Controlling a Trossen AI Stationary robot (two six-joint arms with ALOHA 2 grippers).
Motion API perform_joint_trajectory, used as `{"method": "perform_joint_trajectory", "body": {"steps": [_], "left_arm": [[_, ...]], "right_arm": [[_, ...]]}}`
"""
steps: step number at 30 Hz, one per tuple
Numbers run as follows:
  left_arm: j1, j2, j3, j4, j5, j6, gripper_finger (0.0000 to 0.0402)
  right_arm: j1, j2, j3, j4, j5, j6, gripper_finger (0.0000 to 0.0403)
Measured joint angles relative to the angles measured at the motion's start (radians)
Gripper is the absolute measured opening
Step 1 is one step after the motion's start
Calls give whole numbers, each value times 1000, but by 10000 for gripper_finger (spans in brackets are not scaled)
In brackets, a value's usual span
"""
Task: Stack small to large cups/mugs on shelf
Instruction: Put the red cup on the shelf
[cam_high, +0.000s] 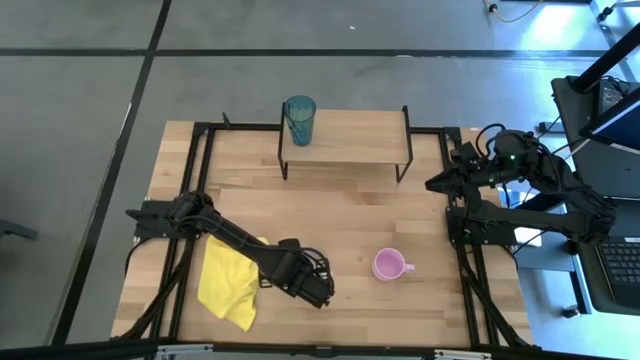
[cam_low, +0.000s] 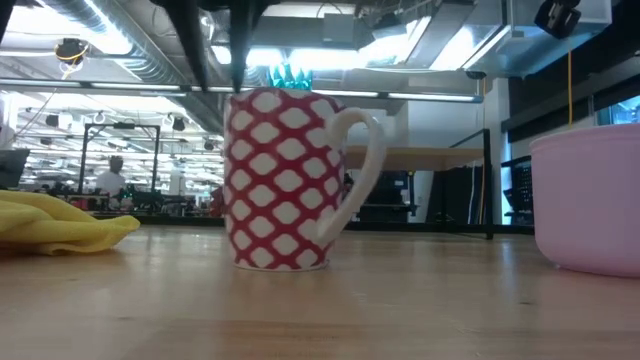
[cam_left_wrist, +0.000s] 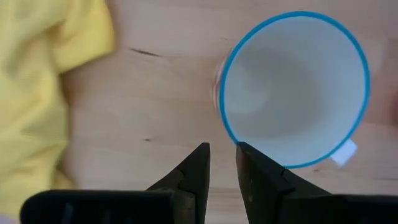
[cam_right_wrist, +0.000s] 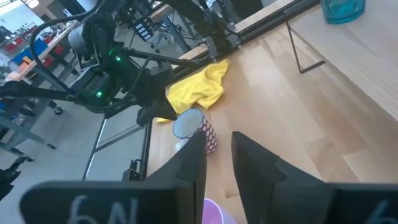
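Observation:
A small mug with a red-and-white lattice, a white handle and a blue rim (cam_low: 285, 180) stands upright on the tabletop near the front edge. My left gripper (cam_left_wrist: 222, 152) hangs over it with a narrow gap between its fingers. Its fingertips (cam_low: 205, 80) are at rim height, on the side away from the handle (cam_low: 360, 170). In the high view the gripper (cam_high: 315, 290) hides the mug. The pink mug (cam_high: 390, 265) stands upright to its right. The teal tumbler (cam_high: 299, 120) stands on the left end of the shelf (cam_high: 350, 140). My right gripper (cam_high: 435, 184) waits at the table's right edge, empty and slightly open. My left gripper comes from above, pointing down, at the mug's rim (cam_left_wrist: 249, 152) on the side opposite the handle. One finger looks outside the wall and one just at the rim's edge. I cannot tell whether either touches the rim. The mug stands on the table.
A crumpled yellow cloth (cam_high: 230, 280) lies on the table just left of the left gripper. The shelf's black legs (cam_high: 405, 165) stand at the far middle of the table, with bare board to the right of the tumbler. Bare wood lies between the shelf and the mugs.

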Motion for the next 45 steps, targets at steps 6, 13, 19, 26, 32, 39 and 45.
{"method": "perform_joint_trajectory", "body": {"steps": [6,13,19,26,32,39,45], "left_arm": [[1,0,0,36,-17,-4,74],[1,0,0,49,-18,-7,74],[7,0,-1,47,-37,-8,74],[22,0,-1,6,-55,-3,74],[22,0,-1,-43,-40,-1,74],[23,0,-19,-54,-34,8,74],[23,0,-99,78,-29,23,74]], "right_arm": [[0,0,0,0,1,-19,77],[0,0,0,0,1,-37,77],[0,0,0,0,2,-42,77],[0,0,0,0,2,-42,77],[0,0,0,0,2,-41,77],[0,0,0,0,2,-42,77],[0,0,0,0,2,-33,77]]}}
